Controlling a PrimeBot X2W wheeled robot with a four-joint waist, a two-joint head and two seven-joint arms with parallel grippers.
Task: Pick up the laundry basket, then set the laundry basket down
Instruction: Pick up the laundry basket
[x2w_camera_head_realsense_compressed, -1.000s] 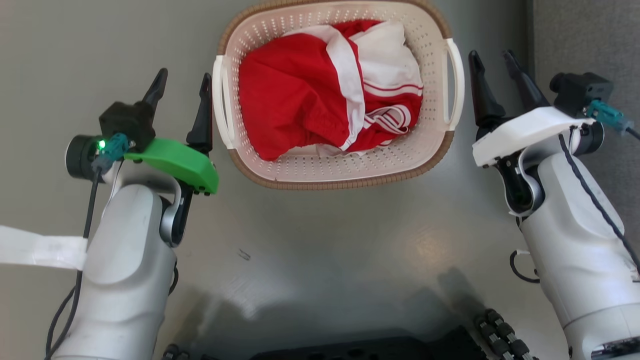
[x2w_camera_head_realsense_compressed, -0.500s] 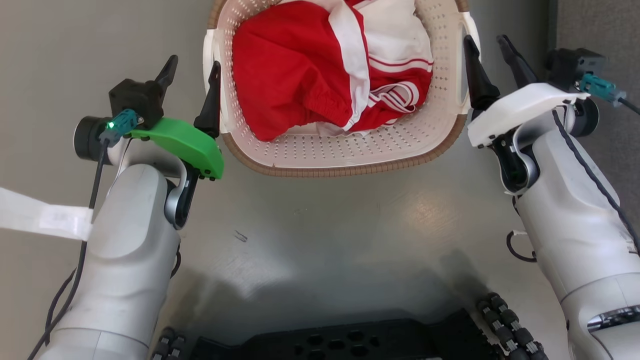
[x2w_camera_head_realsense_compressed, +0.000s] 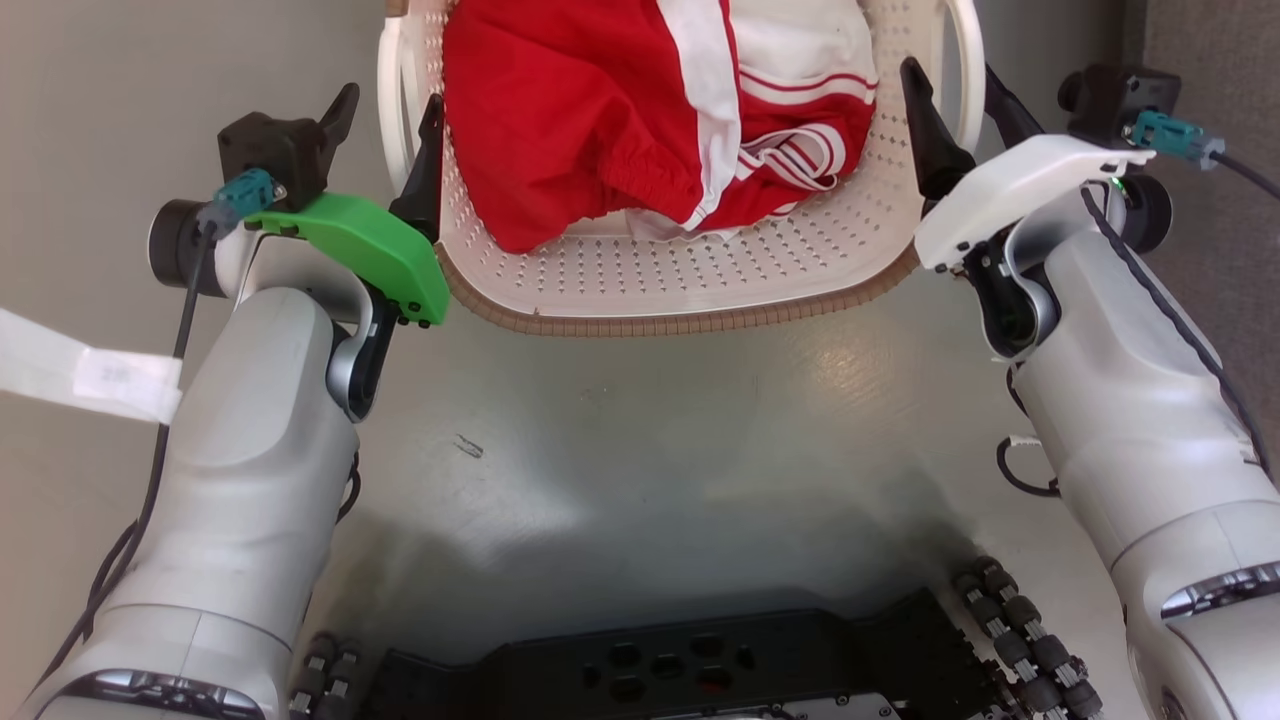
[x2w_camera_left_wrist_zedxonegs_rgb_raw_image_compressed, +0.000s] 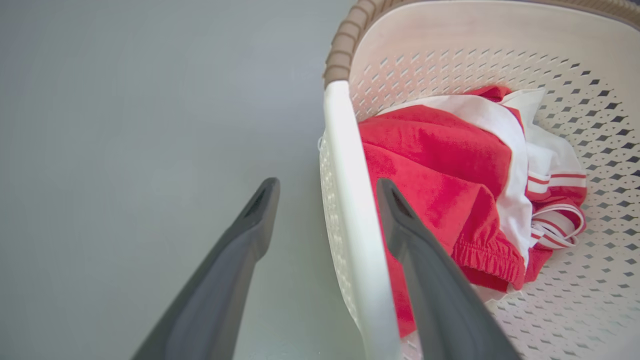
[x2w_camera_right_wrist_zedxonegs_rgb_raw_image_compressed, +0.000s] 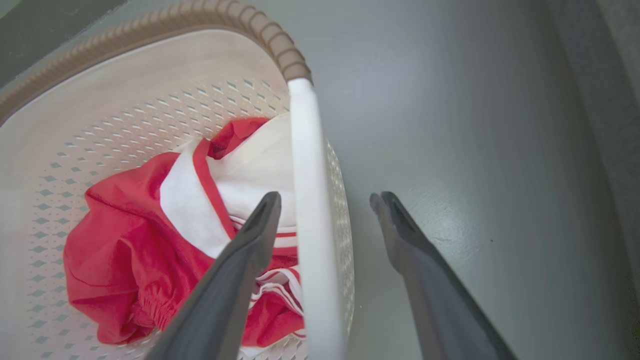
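The left hand (x2w_camera_head_realsense_compressed: 388, 105) is spread wide and straddles the left handle (x2w_camera_left_wrist_zedxonegs_rgb_raw_image_compressed: 350, 200) of the laundry basket (x2w_camera_head_realsense_compressed: 680, 285). Its outer finger is over the grey floor (x2w_camera_head_realsense_compressed: 650, 440) and its inner finger is inside the basket, just beside the red-and-white clothing (x2w_camera_head_realsense_compressed: 570, 120). The fingers are not pressed onto the handle.

The basket lies straight ahead of the robot. Its long axis runs left to right across the head view, with a handle at each short end and a long brown-rimmed wall facing the robot. Its far side is cut off at the top of that view. It seems to sit on the floor, though from above I cannot be sure.

The right hand (x2w_camera_head_realsense_compressed: 950, 70) is likewise spread. It straddles the right handle (x2w_camera_right_wrist_zedxonegs_rgb_raw_image_compressed: 307, 200), with one finger inside over the clothing and the other outside, and grasps nothing.

A second ago both hands were outside the basket, beside its handles. Half a second ago their inner fingers were at the handles. Now each hand has a handle between its fingers. The head view has also tipped, so the basket sits higher in it and more of the robot's black base (x2w_camera_head_realsense_compressed: 680, 670) shows.
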